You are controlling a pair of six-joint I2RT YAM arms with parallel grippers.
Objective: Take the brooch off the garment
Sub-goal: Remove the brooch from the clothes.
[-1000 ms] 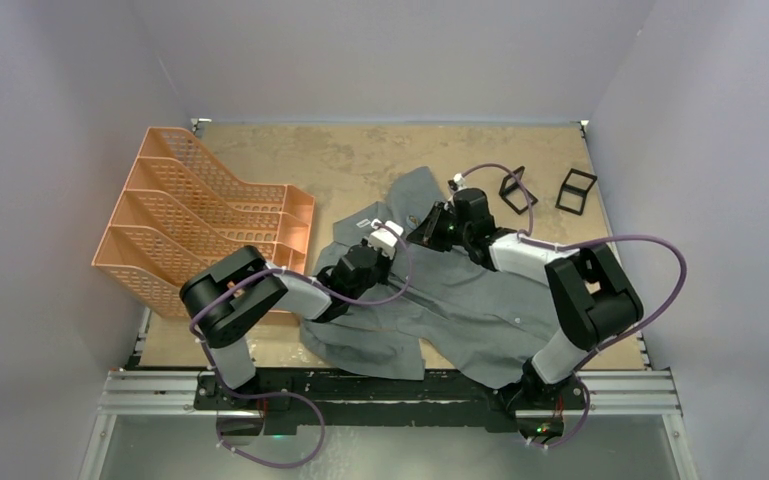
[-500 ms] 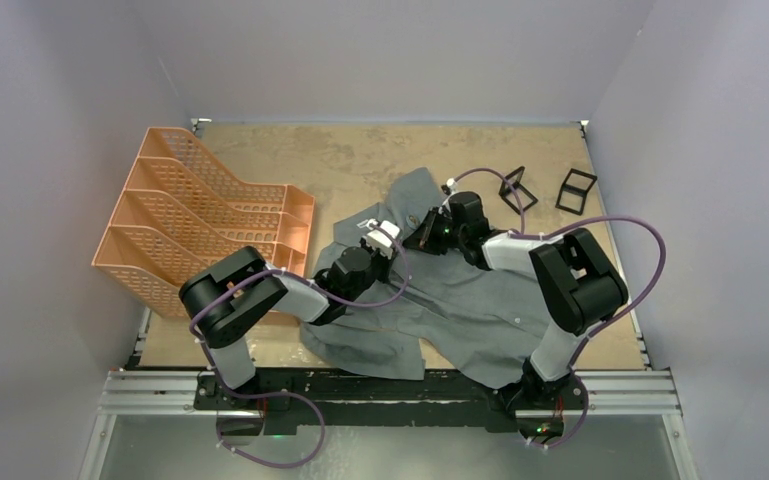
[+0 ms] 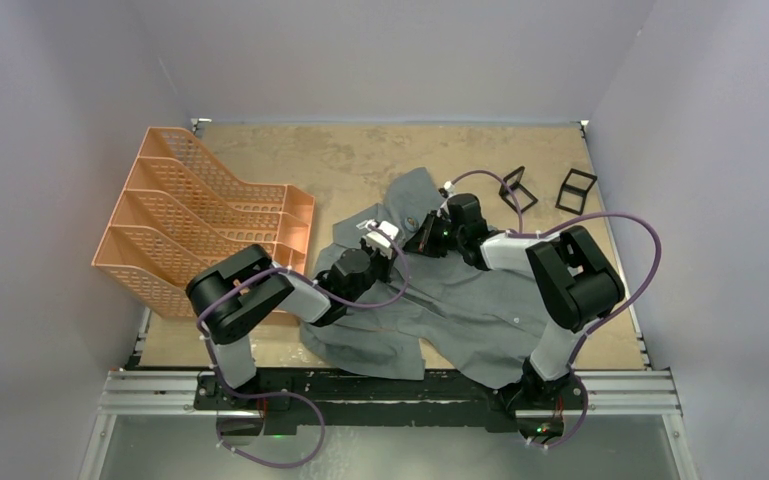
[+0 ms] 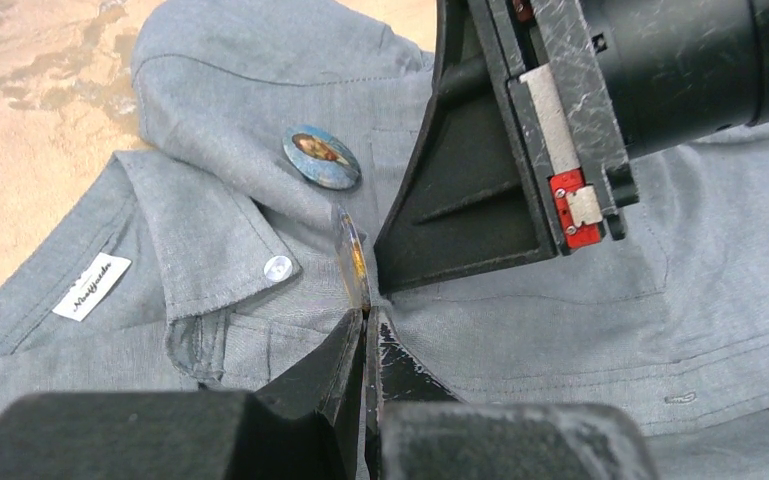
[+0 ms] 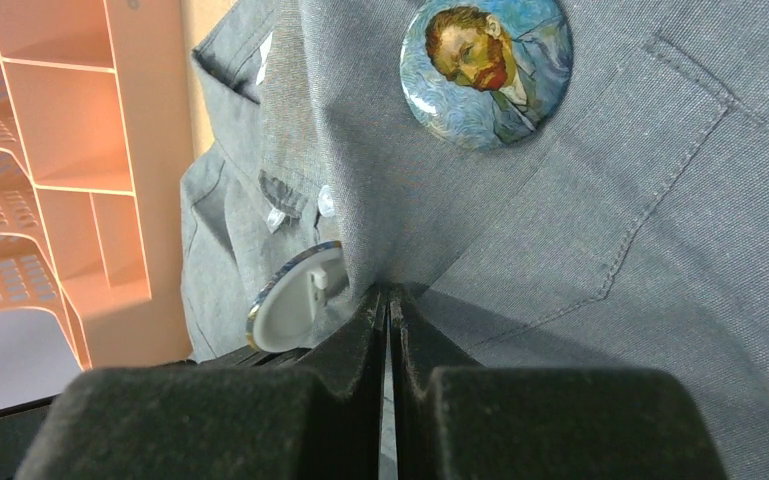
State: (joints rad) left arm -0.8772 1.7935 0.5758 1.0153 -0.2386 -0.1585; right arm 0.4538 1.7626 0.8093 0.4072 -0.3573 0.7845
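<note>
Right pincer closed on garment; left pincer closed, touching edge-on brooch.

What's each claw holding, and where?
Left claw pinches the rim of a round, white-backed pin badge; right claw pinches a fold of the grey button-up shirt beside it.

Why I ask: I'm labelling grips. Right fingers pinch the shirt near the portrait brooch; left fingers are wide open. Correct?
No. The left fingers are shut, pressed together, as the left wrist view shows. The right fingers do pinch the shirt near the portrait brooch.
</note>
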